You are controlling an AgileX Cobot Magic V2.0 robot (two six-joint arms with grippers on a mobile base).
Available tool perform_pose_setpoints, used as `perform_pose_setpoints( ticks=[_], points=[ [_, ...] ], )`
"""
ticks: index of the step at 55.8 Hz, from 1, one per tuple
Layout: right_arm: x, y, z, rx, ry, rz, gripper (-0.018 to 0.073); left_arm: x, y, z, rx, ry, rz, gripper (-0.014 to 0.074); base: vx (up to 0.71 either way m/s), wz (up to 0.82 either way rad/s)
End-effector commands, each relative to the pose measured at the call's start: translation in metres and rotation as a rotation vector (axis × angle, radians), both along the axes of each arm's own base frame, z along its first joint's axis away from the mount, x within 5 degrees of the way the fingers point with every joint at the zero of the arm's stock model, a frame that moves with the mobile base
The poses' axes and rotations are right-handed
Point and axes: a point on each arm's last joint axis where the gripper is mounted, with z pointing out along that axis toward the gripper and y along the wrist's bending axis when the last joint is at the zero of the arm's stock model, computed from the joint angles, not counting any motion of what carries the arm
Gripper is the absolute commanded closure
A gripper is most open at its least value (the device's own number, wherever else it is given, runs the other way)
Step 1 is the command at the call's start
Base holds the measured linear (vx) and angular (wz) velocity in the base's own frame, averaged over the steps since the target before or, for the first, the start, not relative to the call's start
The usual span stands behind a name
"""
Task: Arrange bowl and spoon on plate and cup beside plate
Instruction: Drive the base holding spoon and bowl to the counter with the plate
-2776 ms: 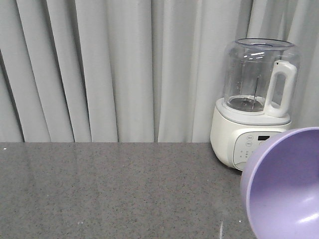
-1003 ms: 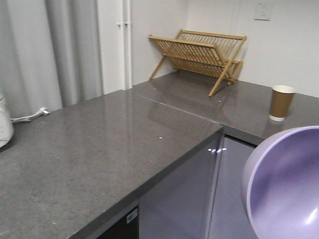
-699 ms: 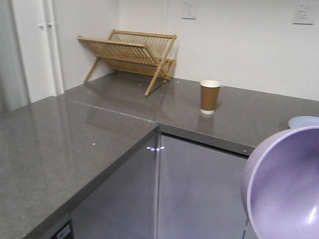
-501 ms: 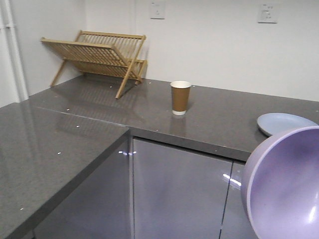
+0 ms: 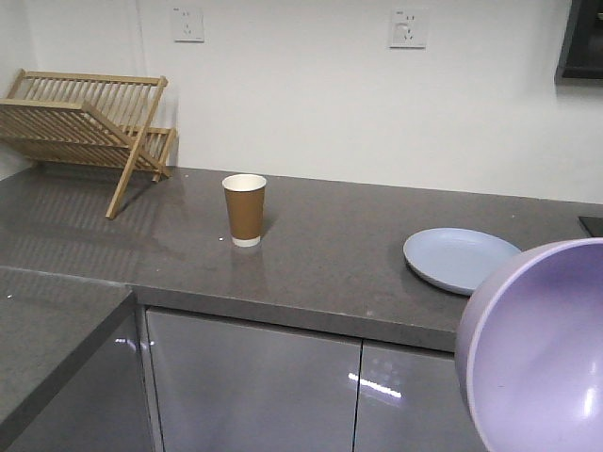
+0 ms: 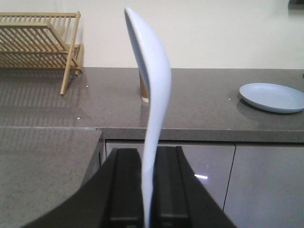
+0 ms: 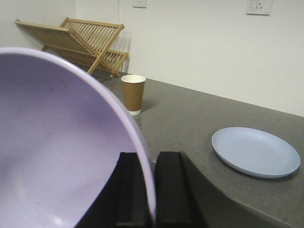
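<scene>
On the grey counter, round pale blue plastic plate, brown paper cup well apart. Right gripper pinches lavender plastic bowl by rim; left gripper clamps pale blue plastic spoon upright. Level bowl, lower onto plate centre.

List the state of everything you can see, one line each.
bowl: empty, tilted, rim clamped in right gripper, off the counter
spoon: upright, scoop up, handle clamped in left gripper
plate: flat on counter, nothing on it
cup: upright on counter, left of plate, apart from it
dish rack: unfolded, empty, on counter
</scene>
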Motion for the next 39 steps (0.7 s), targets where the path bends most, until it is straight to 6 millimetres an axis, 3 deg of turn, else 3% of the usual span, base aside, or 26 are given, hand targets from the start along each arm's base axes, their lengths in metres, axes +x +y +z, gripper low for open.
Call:
perform_pose_setpoints(
  ticks=[1, 39],
  points=[
    [0.0001, -0.0022, 0.0127, 0.039, -0.057, -0.030, 0.0568, 0.0002, 0.0001, 0.0141, -0.032, -0.088, 0.002, 0.0599, 0.35, -0.16],
    [0.0000, -0.0020, 0.0125, 0.039, -0.056, -0.028, 0.0568, 0.0002, 0.0001, 0.0142, -0.032, -0.089, 0.002, 0.0599, 0.35, -0.24]
  ],
)
